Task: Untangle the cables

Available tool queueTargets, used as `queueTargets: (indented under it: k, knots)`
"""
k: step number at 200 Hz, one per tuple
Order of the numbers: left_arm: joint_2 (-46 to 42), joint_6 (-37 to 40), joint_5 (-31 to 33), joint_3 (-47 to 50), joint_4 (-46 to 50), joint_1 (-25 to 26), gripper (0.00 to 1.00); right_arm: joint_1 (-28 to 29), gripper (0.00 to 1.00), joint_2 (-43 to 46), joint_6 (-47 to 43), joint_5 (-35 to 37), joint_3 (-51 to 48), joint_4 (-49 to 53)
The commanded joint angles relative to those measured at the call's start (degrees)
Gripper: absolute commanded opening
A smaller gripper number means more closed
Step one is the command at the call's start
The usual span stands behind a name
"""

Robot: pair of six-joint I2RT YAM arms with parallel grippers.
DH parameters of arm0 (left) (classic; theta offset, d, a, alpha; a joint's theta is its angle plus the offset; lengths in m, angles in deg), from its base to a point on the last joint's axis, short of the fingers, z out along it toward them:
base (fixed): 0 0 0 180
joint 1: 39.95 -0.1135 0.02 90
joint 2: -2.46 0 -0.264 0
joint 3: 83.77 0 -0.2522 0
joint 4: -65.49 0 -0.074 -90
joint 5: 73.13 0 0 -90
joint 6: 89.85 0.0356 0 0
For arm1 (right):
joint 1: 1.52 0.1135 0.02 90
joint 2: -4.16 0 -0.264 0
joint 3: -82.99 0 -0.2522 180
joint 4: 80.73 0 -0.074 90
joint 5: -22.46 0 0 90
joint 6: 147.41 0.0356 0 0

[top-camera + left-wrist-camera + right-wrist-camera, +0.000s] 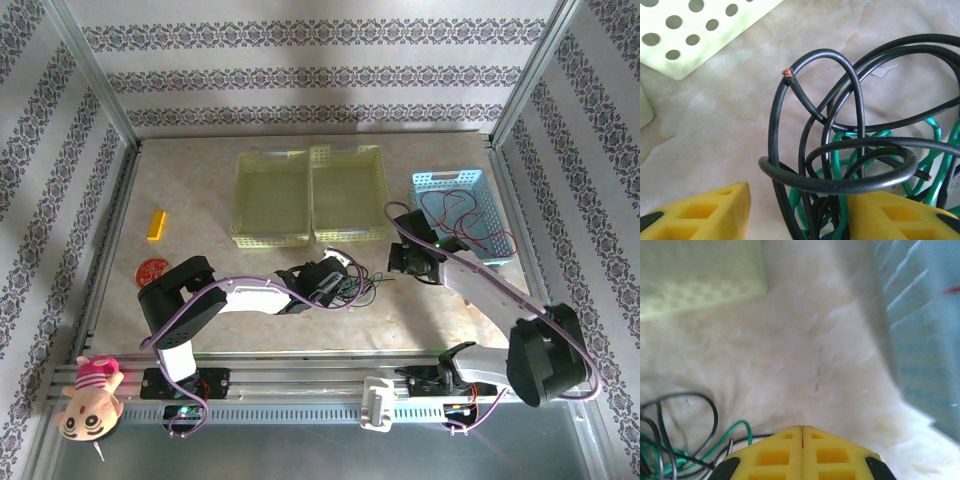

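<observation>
On my overhead feed, the cables (pixel 362 287) sit as a small black-and-green tangle on the tabletop (pixel 200 190). They lie at about 6 o'clock from the right-hand one of the two yellow-green baskets (pixel 272 240) and near 8 o'clock from the blue basket (pixel 448 178). Red strands (pixel 462 215) lie inside that blue basket, well apart from the tangle.

My left claw (pixel 340 282) is at the tangle's 9 o'clock edge. On its wrist camera I see the yellow fingers (pixel 715 215) standing apart. Black and green strands run down through the gap, closer to the 3 o'clock finger, and neither finger closes on them. One black cable arches up and ends in a bare copper tip (pixel 787 73) at the tangle's 11 o'clock. A thick black loop crosses the bundle sideways just above the fingers.

My right claw (pixel 400 262) is at about 2 o'clock from the tangle, near the blue basket's corner. Its wrist view shows the pads (pixel 775 455) pressed together with only a thin seam between them. The tangle lies at their 8 o'clock. That picture is soft. A dark strand runs toward the left pad, and I cannot tell whether it touches.

A yellow block (pixel 156 224) lies at the baskets' 9 o'clock.
</observation>
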Motion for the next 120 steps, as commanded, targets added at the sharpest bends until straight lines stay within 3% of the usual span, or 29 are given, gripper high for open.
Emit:
queueTargets:
  k: [1, 39, 66, 120]
  knots:
    - [2.16, 0.46, -2.51, 1.32, 5.43, 0.87, 0.53, -2.4, 0.01, 2.49, 0.37, 4.0, 2.3, 1.37]
    - [2.29, 0.64, -2.94, 1.0, 5.47, 0.83, 0.53, -1.65, 0.29, -4.04, -2.1, -10.43, 4.62, 2.59]
    - [2.35, 0.57, -2.78, 0.91, 5.48, 0.92, 0.53, 1.06, 0.35, -9.28, -1.77, -13.5, 3.67, 3.06]
    - [2.37, 0.56, -2.65, 0.99, 5.66, 0.91, 0.53, 2.17, 0.35, -15.12, -1.56, -13.36, 2.71, 2.56]
